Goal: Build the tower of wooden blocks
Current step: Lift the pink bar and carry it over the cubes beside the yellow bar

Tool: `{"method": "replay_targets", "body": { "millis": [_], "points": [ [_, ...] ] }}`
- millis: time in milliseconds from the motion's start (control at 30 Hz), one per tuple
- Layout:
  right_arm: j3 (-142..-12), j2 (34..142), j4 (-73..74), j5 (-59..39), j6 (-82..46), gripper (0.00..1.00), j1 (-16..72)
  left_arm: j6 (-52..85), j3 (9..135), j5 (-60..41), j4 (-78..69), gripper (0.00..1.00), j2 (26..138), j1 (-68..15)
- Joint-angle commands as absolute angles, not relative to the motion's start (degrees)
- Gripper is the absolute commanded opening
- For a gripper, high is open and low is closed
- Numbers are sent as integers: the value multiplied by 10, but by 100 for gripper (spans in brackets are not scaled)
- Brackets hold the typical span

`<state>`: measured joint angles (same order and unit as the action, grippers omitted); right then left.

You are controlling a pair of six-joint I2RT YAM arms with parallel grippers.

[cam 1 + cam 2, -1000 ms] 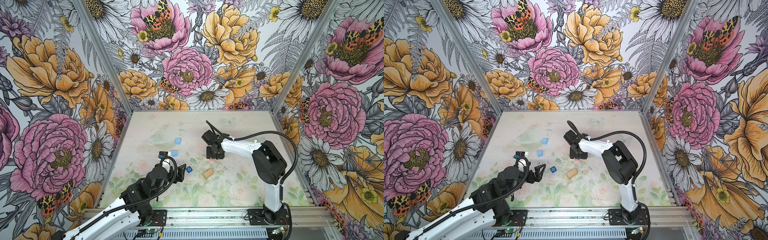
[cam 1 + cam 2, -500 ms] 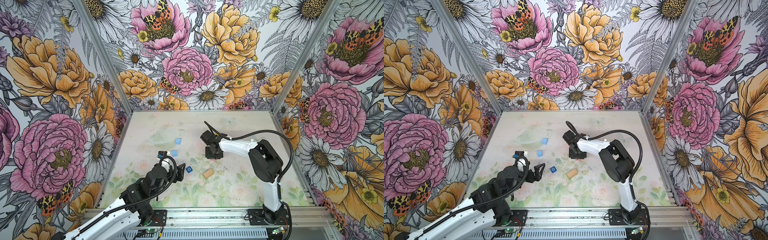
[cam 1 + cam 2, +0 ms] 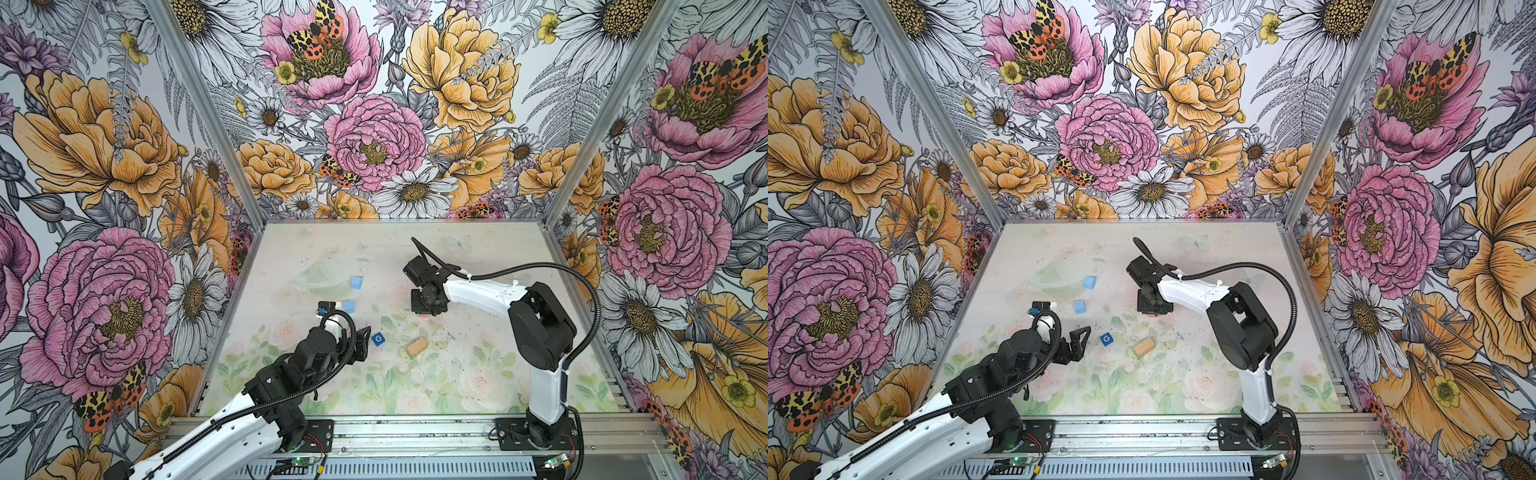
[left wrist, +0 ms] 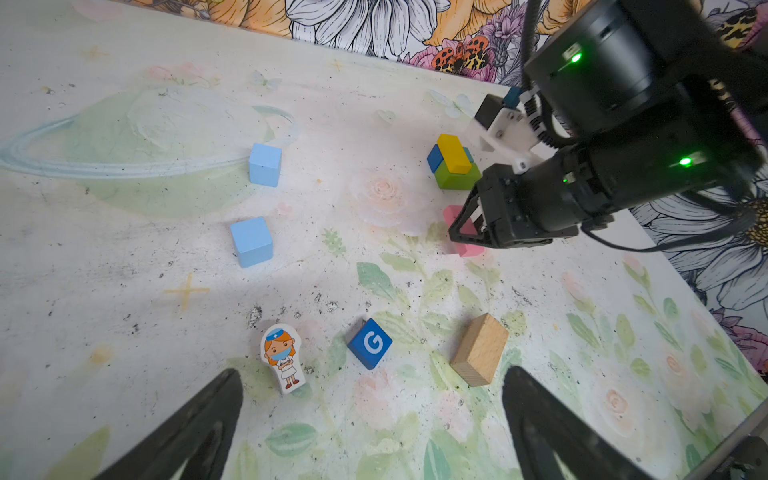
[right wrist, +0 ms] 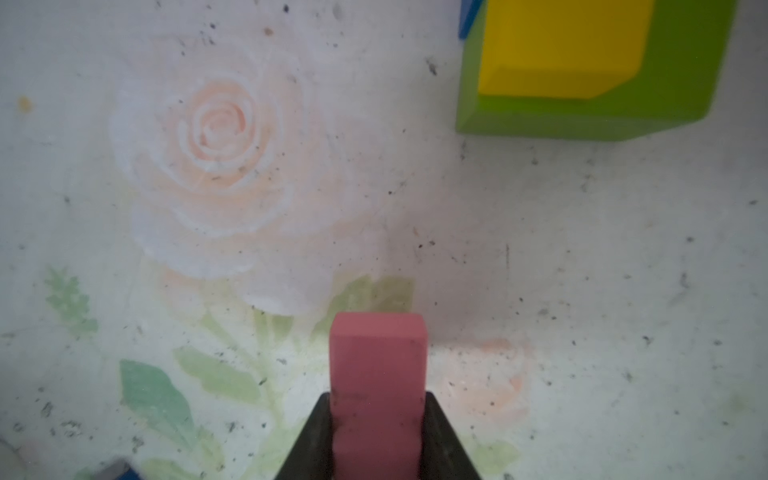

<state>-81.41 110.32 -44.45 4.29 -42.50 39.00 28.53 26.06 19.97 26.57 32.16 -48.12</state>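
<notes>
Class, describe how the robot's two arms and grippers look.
The left arm and right arm have white links, black joints and black ribbed cables. The left gripper and right gripper are black with triangular, open-framed jaws. Green lights dot the right wrist.

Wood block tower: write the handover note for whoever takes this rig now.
Right pincer: shut on the pink brick, low beside the green brick.
Left pincer: open, empty, beside the G tile.
Done: yellow brick sits on the green brick, a dark blue block against them.
Loose on the table: two light blue cubes, tan brick, G tile, nurse figure.
Left: place pink, then the rest, probably the figure last.
</notes>
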Motion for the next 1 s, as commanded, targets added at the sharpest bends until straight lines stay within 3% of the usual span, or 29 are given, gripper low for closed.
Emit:
{"method": "replay_targets", "body": {
  "millis": [0,367,967],
  "points": [
    [-796,1041,-445,32,-405,31,372,284,291,184,234,99,342,-474],
    [-759,972,-444,-4,-334,30,259,262,358,167,196,99,441,-473],
    [-903,1129,-438,-89,-263,29,190,225,453,144,179,99,563,-440]
  ]
}}
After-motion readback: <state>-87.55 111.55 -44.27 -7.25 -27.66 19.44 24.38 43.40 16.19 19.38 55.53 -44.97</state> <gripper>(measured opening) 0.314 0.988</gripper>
